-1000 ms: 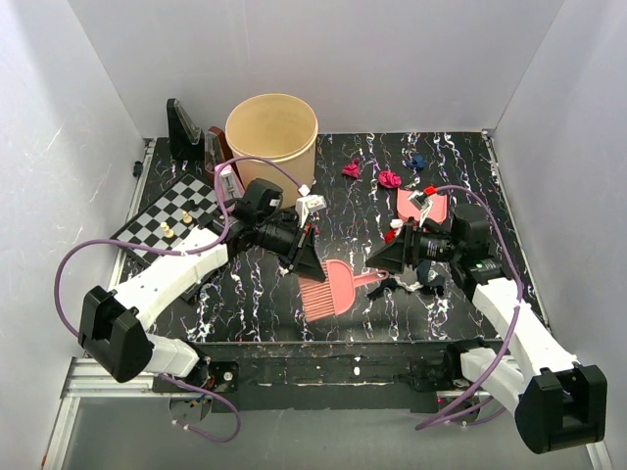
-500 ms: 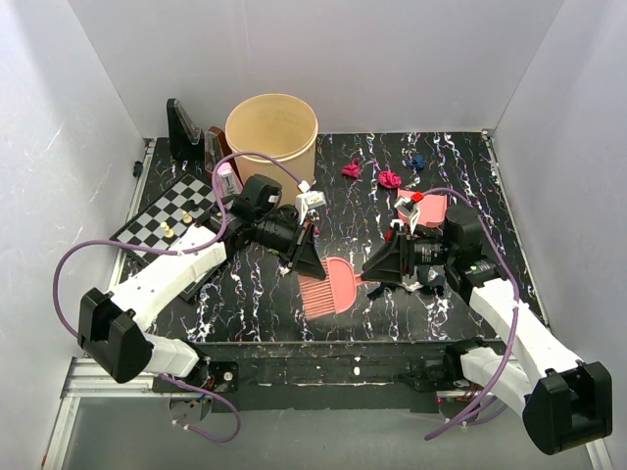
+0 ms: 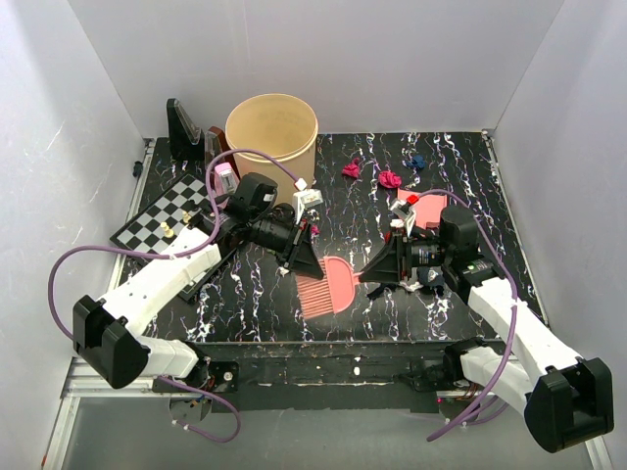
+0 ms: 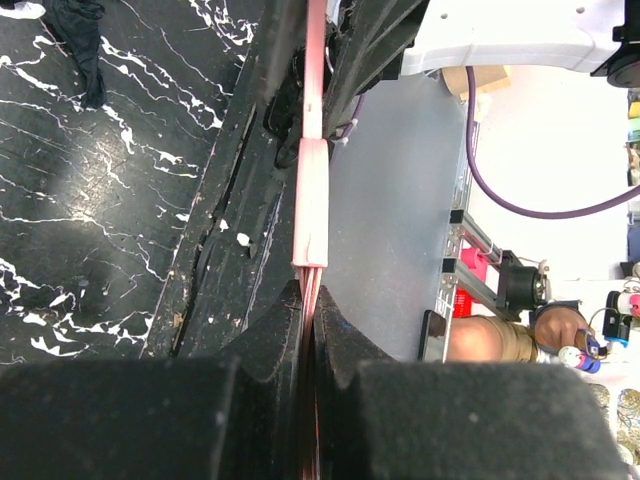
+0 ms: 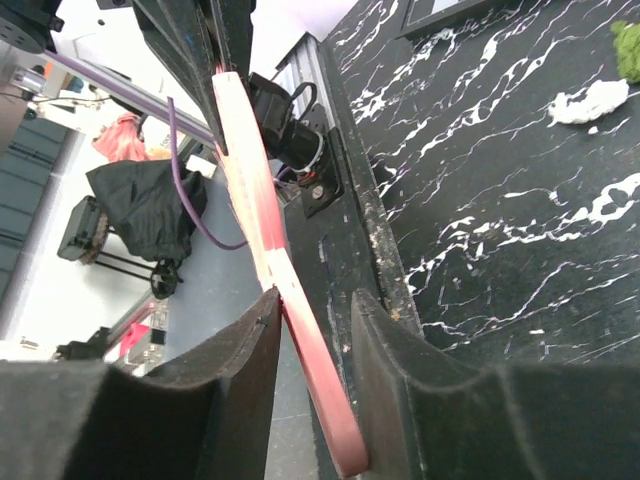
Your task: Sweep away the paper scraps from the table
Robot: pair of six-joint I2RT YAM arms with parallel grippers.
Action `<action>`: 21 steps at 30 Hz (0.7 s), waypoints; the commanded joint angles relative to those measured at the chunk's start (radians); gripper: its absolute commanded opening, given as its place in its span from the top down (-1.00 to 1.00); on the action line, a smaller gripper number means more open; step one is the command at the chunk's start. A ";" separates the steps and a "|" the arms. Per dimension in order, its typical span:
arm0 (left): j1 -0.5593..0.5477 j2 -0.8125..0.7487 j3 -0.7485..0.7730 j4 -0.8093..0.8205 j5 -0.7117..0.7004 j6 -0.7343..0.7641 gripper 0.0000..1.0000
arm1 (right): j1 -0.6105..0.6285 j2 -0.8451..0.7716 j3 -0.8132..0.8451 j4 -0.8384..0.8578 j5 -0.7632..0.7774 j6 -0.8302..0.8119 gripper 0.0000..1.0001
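A pink brush (image 3: 328,284) hangs well above the black veined table (image 3: 372,157) near its front edge. My left gripper (image 3: 306,259) is shut on the bristle end; in the left wrist view the bristles (image 4: 312,270) are pinched between its fingers (image 4: 350,340). My right gripper (image 3: 372,273) straddles the brush handle (image 5: 270,240). Its jaws are partly closed, with a gap on the right side of the handle. Paper scraps lie at the back: magenta wads (image 3: 351,169) (image 3: 390,179), a navy one (image 3: 418,162), a red one (image 3: 429,191). White (image 5: 588,100) and green (image 5: 628,45) scraps show in the right wrist view.
A pink dustpan (image 3: 434,208) lies behind my right arm. A tan bucket (image 3: 271,135) stands at the back left, with a chessboard (image 3: 157,211) and dark stands (image 3: 184,127) to its left. A black scrap (image 4: 85,45) shows in the left wrist view. White walls enclose the table.
My right gripper slid left along the handle toward the brush head while its jaws narrowed around it. The left arm, still gripping the bristles, rose slightly.
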State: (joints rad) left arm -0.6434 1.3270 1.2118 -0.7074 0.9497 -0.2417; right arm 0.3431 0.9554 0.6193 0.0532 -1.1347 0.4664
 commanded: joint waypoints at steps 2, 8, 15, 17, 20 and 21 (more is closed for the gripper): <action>0.005 -0.048 0.046 -0.038 0.008 0.033 1.00 | 0.011 -0.015 0.019 0.028 -0.039 0.003 0.42; 0.007 -0.046 0.043 -0.044 0.003 0.038 1.00 | 0.014 -0.033 0.013 0.051 -0.051 0.020 0.54; 0.010 -0.042 0.055 -0.058 -0.046 0.035 0.84 | 0.019 -0.047 0.008 0.062 -0.050 0.041 0.97; 0.017 -0.043 0.064 -0.064 -0.095 0.030 0.29 | 0.017 -0.058 0.002 0.060 -0.027 0.049 0.97; 0.036 -0.074 0.063 -0.061 -0.227 -0.004 -0.32 | 0.017 -0.075 0.010 -0.008 0.071 0.031 0.97; 0.040 -0.083 0.063 -0.064 -0.299 -0.019 -0.44 | 0.017 -0.079 0.014 -0.048 0.131 0.020 0.97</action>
State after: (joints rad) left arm -0.6273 1.3224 1.2385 -0.7639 0.8398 -0.2203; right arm 0.3603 0.9092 0.6189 0.0700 -1.1507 0.5007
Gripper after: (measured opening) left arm 0.617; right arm 0.134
